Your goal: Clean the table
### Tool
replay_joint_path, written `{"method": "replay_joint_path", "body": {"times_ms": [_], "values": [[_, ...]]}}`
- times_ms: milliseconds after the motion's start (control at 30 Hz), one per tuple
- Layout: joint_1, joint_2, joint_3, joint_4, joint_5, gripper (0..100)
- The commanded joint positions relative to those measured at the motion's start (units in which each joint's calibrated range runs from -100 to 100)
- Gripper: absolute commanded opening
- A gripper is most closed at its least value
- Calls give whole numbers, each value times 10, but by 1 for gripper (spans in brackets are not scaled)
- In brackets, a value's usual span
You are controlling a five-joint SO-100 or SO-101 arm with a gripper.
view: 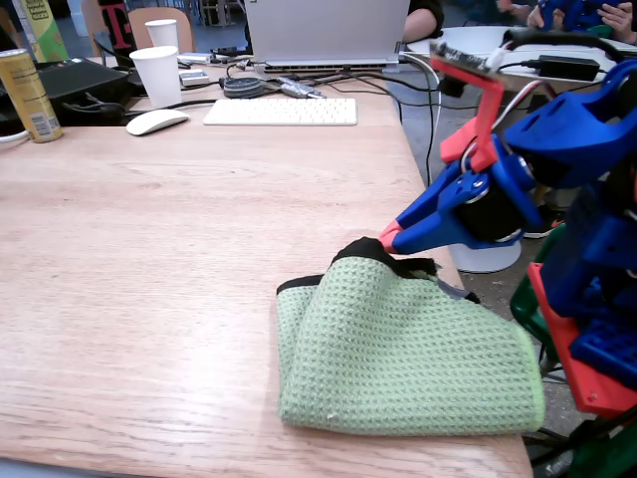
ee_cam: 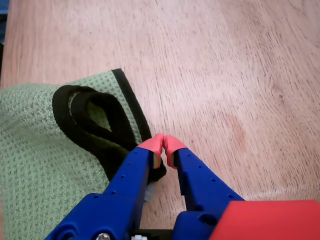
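Now we see our gripper [ee_cam: 163,144], tips pinched together holding nothing, just beside the cloth [ee_cam: 35,145] on the table [ee_cam: 225,75].

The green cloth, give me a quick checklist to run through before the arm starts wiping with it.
1. Green cloth lies on the table: ok.
2. Gripper jaws pinching the cloth's black hem: not ok; the tips meet beside it in the wrist view.
3. Cloth flat: not ok, bunched and folded.
4. Wiping path left of the cloth in the fixed view bare: ok.
5. Can, cups and mouse far from cloth: ok.
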Motion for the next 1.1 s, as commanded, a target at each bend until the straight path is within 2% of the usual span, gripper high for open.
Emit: {"method": "replay_joint_path", "body": {"times_ms": [0,400,533,1067], "values": [[-1,-5,-4,2,2,0],[16,-6,1,-7,-5,0],[16,-6,1,-9,-39,0],[16,-6,1,-9,-39,0]]}}
